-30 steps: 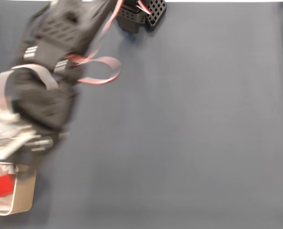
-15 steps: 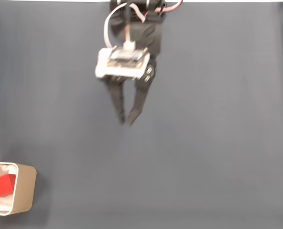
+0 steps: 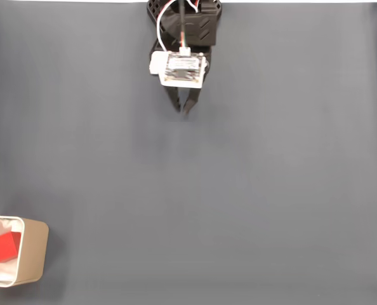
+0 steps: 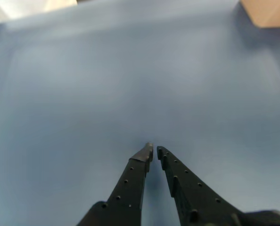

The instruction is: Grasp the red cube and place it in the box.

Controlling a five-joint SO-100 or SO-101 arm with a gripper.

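Now the red cube (image 3: 4, 247) rests inside the box (image 3: 36, 251); my gripper (image 3: 183, 112), jaws clenched empty, risks only a needless return sweep.

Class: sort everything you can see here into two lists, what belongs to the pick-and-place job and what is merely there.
Belongs to the job:
- red cube, lying inside the box
- box, bottom left corner in the fixed view
- gripper, shut, empty, near the top edge

Merely there:
- blue-grey mat
- pale surface, top left corner of the wrist view
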